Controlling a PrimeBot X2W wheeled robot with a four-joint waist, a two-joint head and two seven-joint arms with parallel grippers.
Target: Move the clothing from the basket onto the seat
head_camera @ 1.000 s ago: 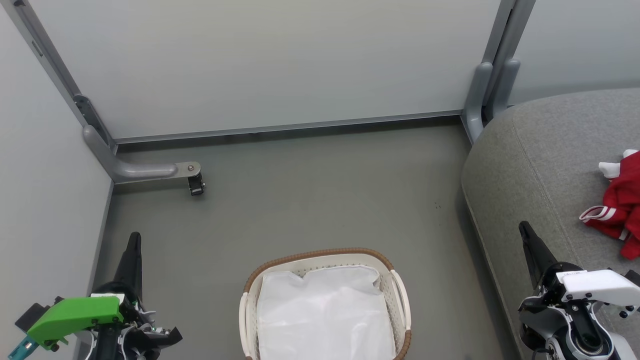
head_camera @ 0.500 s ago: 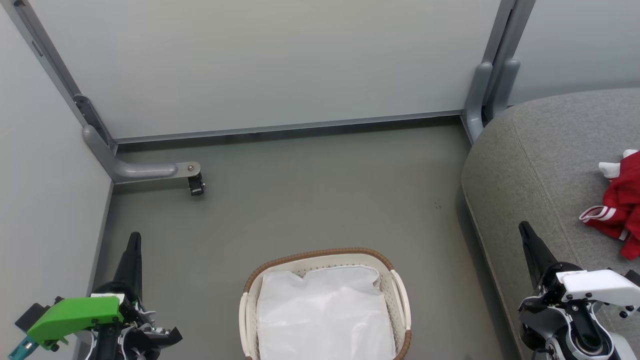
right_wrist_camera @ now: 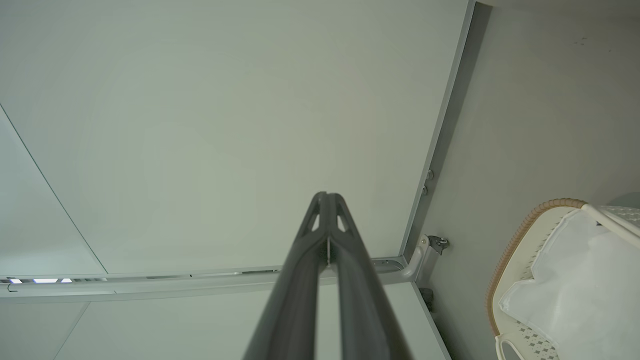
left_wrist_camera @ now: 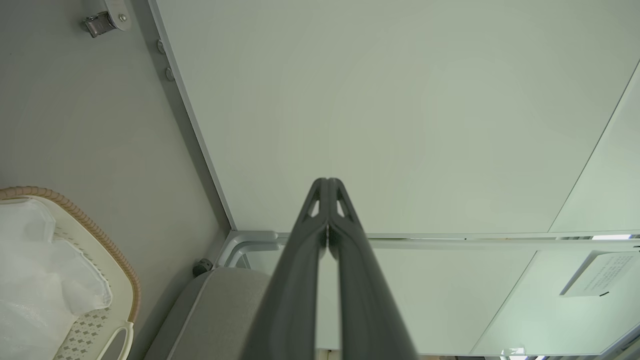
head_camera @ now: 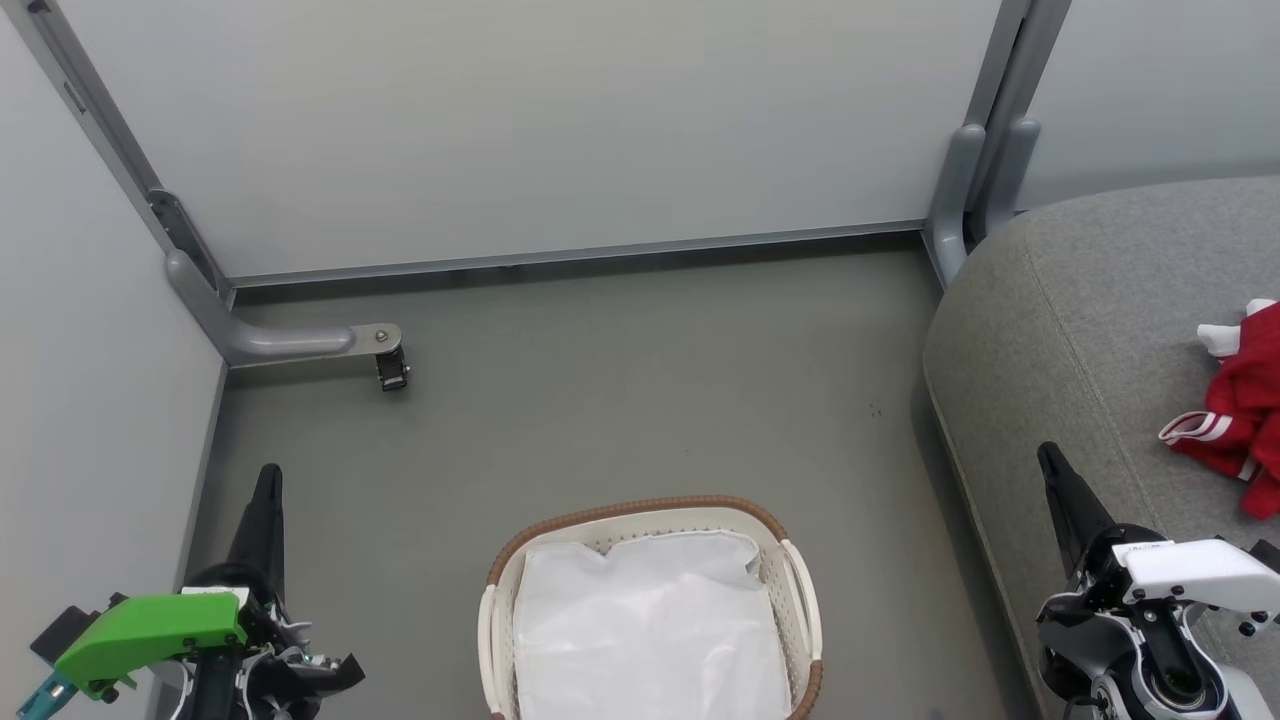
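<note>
In the head view, the basket (head_camera: 640,505) stands on the grey floor (head_camera: 620,380) at the bottom centre, holding a crumpled white liner (head_camera: 650,620) and no red fabric. The seat (head_camera: 1080,320) fills the right side, well apart from the basket across a strip of floor. The red clothing (head_camera: 1240,410) lies bunched on the seat at the right edge of the picture, with a white-striped hem and a white cuff showing; part of it is cut off by the frame. The left tool (head_camera: 268,475) sits at the lower left under a green cover (head_camera: 150,630), its two dark fingers pressed together and holding nothing. The right tool (head_camera: 1047,455) sits at the lower right under a white cover (head_camera: 1200,565), its fingers likewise closed and empty, the tip lying over the seat's near edge. Pale wall panels (head_camera: 540,130) close off the back, and a small caster (head_camera: 392,372) hangs from a grey metal foot at the left.

In the left wrist view, the closed fingers point at a wall panel. The basket's woven rim and liner show at the lower left, with a corner of the seat just beside them.

In the right wrist view, the fingers meet at the tips with nothing between them. The basket and liner sit at the lower right.
</note>
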